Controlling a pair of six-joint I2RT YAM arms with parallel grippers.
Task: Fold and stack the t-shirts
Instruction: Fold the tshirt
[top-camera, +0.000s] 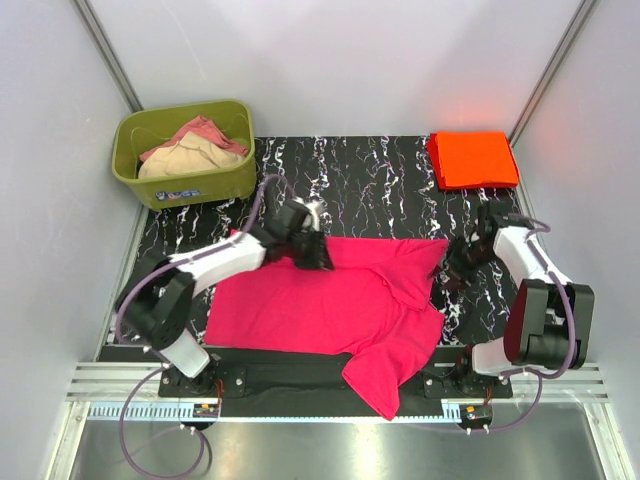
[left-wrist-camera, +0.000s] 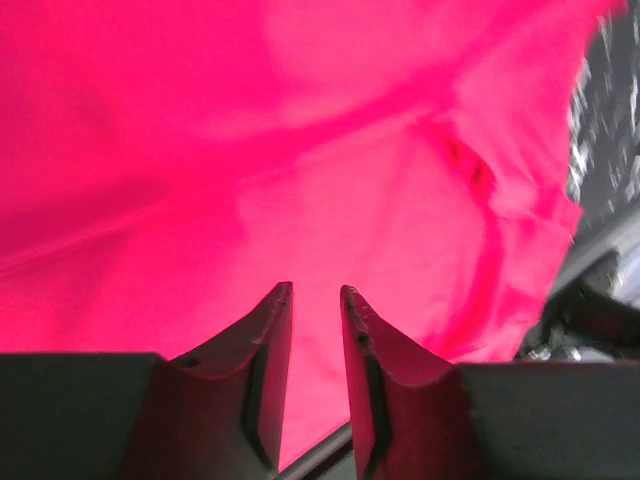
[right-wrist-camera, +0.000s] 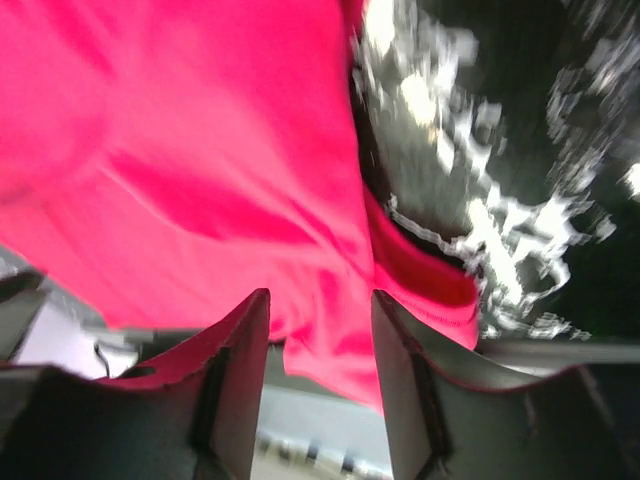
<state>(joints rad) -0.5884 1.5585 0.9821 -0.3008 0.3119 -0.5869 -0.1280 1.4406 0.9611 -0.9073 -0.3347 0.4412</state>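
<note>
The hot pink t-shirt (top-camera: 320, 305) lies spread over the middle of the table, its right part rumpled and one end hanging over the near edge. It fills most of the left wrist view (left-wrist-camera: 300, 150) and about half of the right wrist view (right-wrist-camera: 200, 150). The orange-red t-shirt (top-camera: 472, 159) lies folded at the back right corner. My left gripper (top-camera: 312, 252) is over the pink shirt's far edge; its fingers (left-wrist-camera: 315, 290) stand a narrow gap apart with nothing between them. My right gripper (top-camera: 455, 266) is at the shirt's right edge, open and empty (right-wrist-camera: 320, 295) just above the cloth.
An olive-green tub (top-camera: 185, 185) with beige and pink cloth in it stands at the back left. The black marbled mat (top-camera: 370, 185) shows behind the shirt and in the right wrist view (right-wrist-camera: 520, 150). Grey walls close in both sides.
</note>
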